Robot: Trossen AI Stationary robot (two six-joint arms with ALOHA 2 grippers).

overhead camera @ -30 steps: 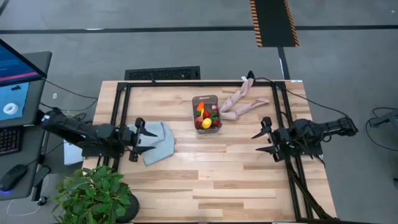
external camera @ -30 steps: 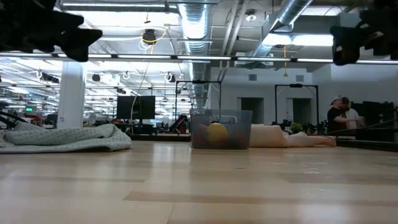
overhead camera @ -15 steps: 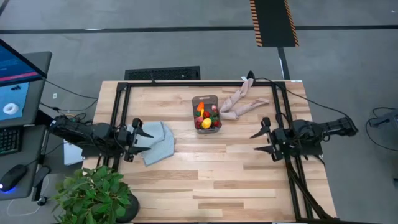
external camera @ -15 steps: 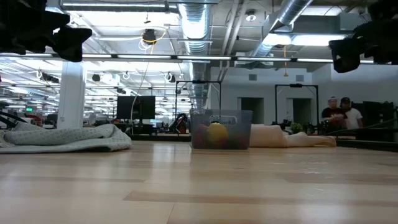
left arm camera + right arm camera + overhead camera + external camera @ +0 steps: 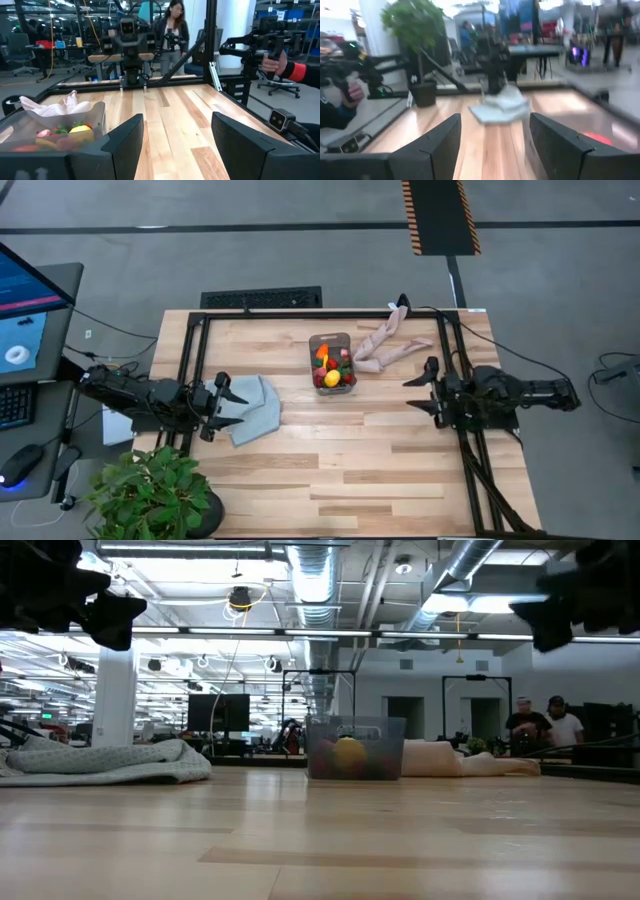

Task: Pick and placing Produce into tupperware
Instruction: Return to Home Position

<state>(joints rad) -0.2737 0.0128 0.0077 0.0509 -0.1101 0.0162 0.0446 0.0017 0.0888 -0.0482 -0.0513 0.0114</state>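
Produce sits in the tub, middle of the desk's far edge: job looks done. Left pincer at left edge over cloth, right pincer at right edge. Both spread, seemingly empty, parking clear.

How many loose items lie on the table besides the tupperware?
2. A grey-blue cloth lies on the table's left side; a beige limp object lies beside the tupperware, on its right. All visible produce sits in the tupperware; small pieces could be hidden.
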